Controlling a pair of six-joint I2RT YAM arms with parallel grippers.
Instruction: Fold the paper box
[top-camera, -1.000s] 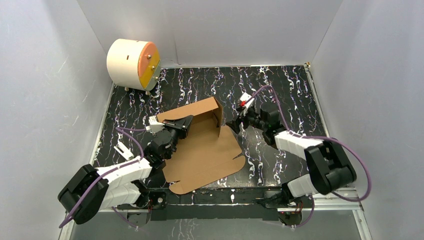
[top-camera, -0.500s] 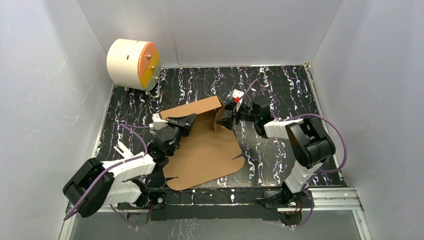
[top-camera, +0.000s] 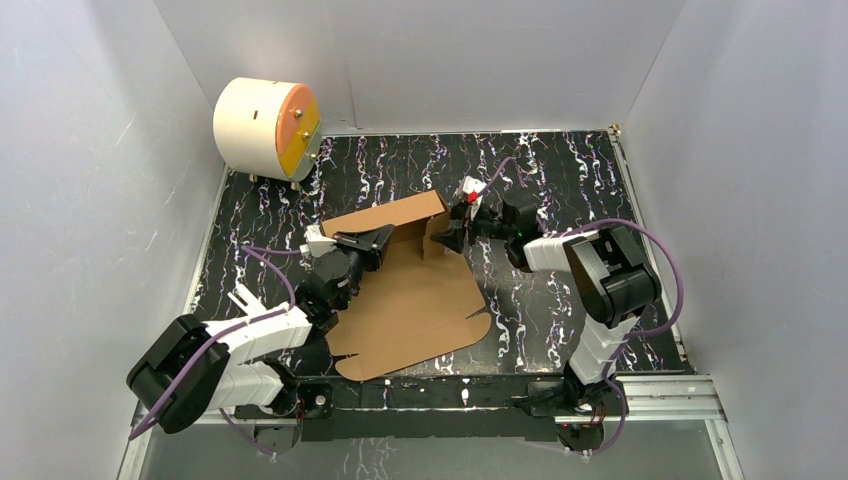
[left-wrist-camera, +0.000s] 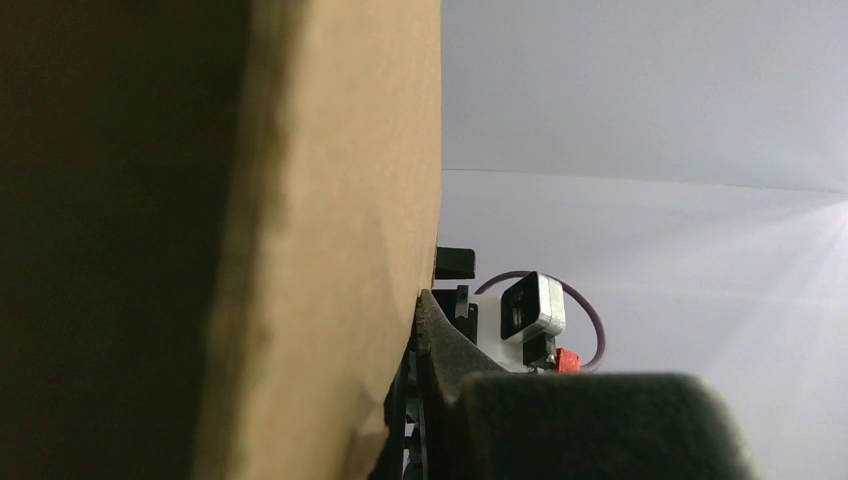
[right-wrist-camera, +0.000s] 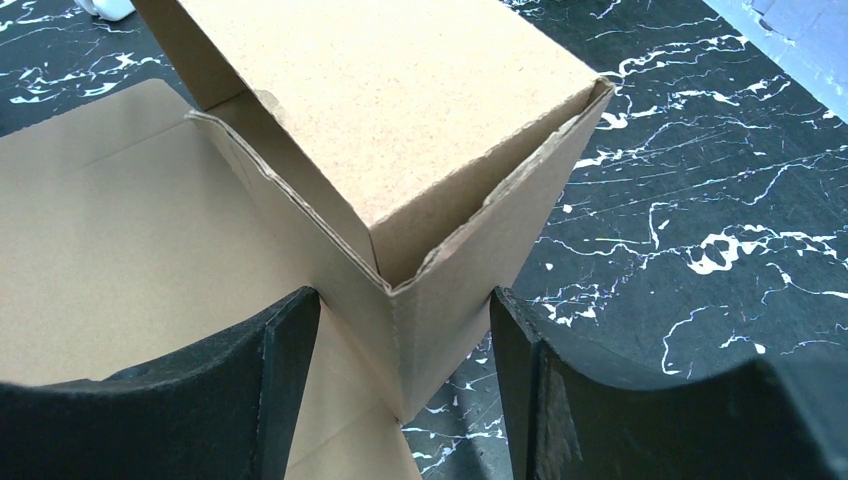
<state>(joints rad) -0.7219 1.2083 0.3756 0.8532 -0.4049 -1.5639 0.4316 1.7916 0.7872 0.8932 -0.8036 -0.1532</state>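
Left wrist view mostly blocked by a brown flap close to the lens. Shut tight at the left fingers (top-camera: 376, 242), against the raised far wall of the paper box (top-camera: 410, 300); cannot tell whether gripping it. Lying mid-tabletop (top-camera: 560, 170), black with white veins, inside white walls (top-camera: 450, 60), cream cylinder (top-camera: 265, 128) far left. Only from the right wrist: right fingers (top-camera: 450, 237) parted, straddling the box's upright right corner.
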